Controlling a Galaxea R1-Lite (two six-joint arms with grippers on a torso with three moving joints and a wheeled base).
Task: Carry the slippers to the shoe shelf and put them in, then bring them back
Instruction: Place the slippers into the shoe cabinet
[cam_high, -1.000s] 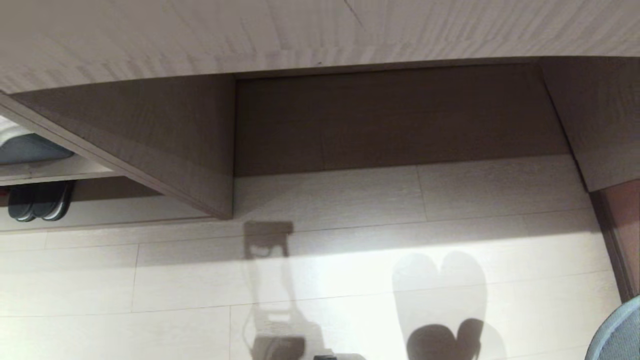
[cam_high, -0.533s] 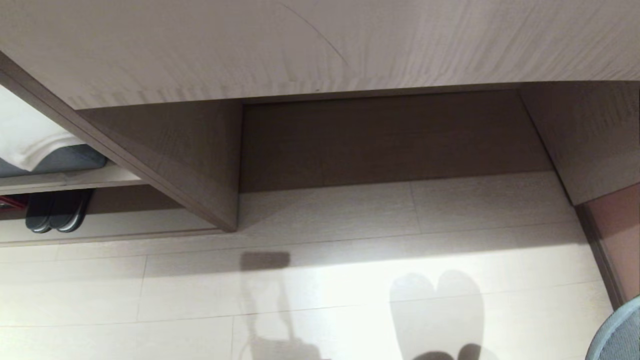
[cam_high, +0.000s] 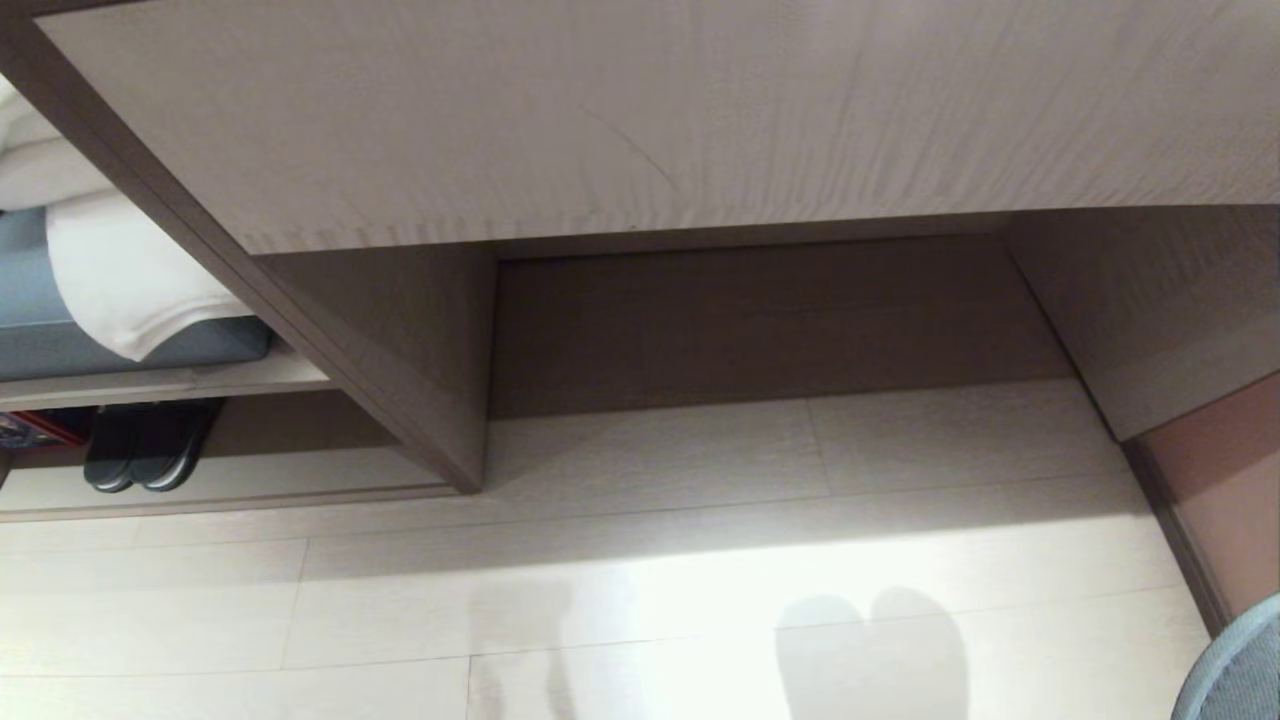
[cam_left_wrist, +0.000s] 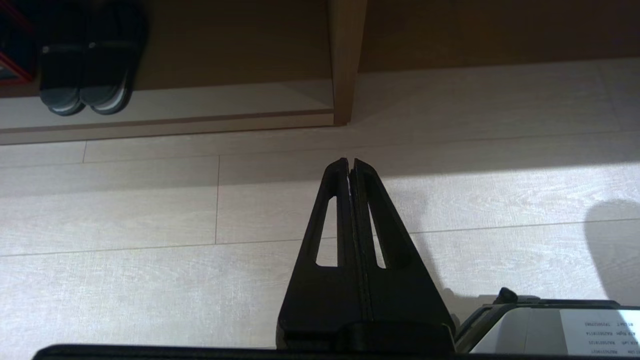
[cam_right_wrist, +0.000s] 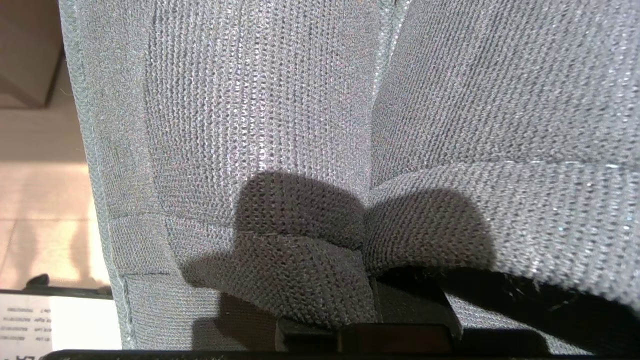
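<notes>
My right hand (cam_right_wrist: 372, 300) is clamped on the straps of the slippers (cam_right_wrist: 310, 125), which hang from it, filling its camera. My left hand (cam_left_wrist: 350, 167) is closed, empty, pointing at the floor (cam_high: 640, 560). The shoe shelf (cam_high: 230, 478) sits at ten o'clock, a dark pair (cam_high: 150, 455) inside. I'd steer left, keep the grip firm, and aim beside that pair.

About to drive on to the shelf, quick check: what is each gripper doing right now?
Left gripper: shut, empty, over the floor.
Right gripper: shut on the slippers, gripping their straps.
</notes>
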